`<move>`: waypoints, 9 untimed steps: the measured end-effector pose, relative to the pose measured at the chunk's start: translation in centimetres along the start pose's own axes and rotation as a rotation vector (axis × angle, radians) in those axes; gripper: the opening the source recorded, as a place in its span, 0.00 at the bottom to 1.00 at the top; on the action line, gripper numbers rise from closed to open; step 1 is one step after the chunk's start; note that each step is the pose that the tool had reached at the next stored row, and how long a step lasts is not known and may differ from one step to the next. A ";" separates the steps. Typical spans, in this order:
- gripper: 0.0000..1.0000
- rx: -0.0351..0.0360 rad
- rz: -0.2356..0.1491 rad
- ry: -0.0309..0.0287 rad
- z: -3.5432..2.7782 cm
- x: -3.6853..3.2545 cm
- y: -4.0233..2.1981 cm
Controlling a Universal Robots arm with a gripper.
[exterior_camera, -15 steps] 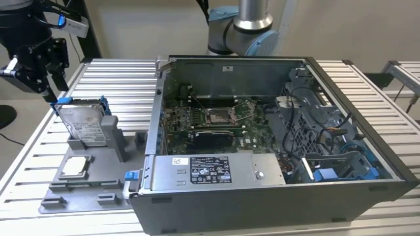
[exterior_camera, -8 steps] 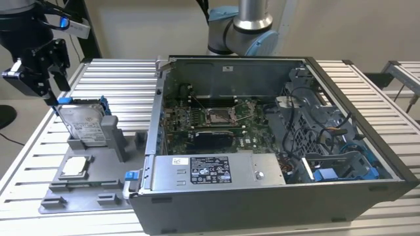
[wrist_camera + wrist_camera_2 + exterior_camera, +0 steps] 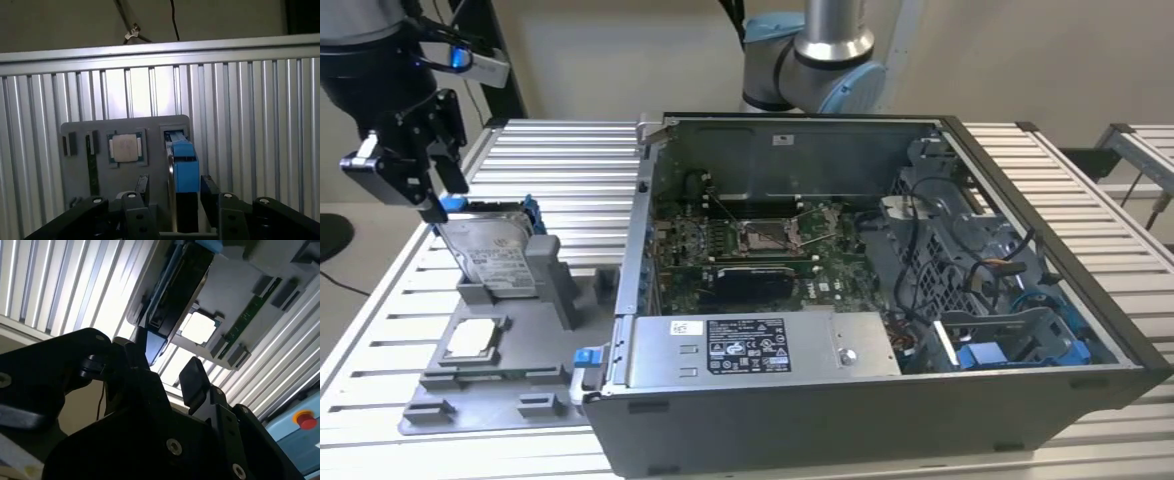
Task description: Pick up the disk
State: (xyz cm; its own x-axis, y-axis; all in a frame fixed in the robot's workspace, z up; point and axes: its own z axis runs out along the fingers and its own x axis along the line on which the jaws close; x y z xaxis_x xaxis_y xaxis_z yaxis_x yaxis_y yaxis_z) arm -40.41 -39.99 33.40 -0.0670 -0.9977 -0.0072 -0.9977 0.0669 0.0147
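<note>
The disk (image 3: 494, 250), silver-grey with a white label and a bright blue carrier, stands on edge in a slot of the grey holder tray (image 3: 480, 375) at the exterior view's left. My gripper (image 3: 438, 200) hangs just over the disk's upper left corner and is open. In the first wrist view the gripper (image 3: 175, 192) has one black finger on each side of the blue carrier edge (image 3: 183, 165), with a small gap showing on one side. The second wrist view shows the gripper (image 3: 172, 362) with the disk (image 3: 182, 275) beyond its fingertips.
A square silver CPU chip (image 3: 471, 338) lies in the same tray beside the disk. An opened computer case (image 3: 854, 270) with a grey power-supply box (image 3: 747, 345) stands to the exterior view's right. The ribbed metal table (image 3: 560, 170) stretches all round. A second arm's base (image 3: 821, 50) stands behind the case.
</note>
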 end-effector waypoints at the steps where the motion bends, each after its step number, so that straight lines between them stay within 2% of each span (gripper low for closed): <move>1: 1.00 0.0015 -0.005 -0.0001 0.14 -0.03 0.00; 4: 1.00 0.0042 -0.016 -0.0024 0.41 -0.19 0.00; 9: 1.00 0.0064 -0.024 -0.0031 0.87 -1.01 0.05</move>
State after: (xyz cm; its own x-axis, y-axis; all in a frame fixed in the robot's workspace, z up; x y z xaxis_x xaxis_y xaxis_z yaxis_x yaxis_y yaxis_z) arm -40.41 -38.97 32.54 -0.0426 -0.9990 -0.0106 -0.9991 0.0425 0.0081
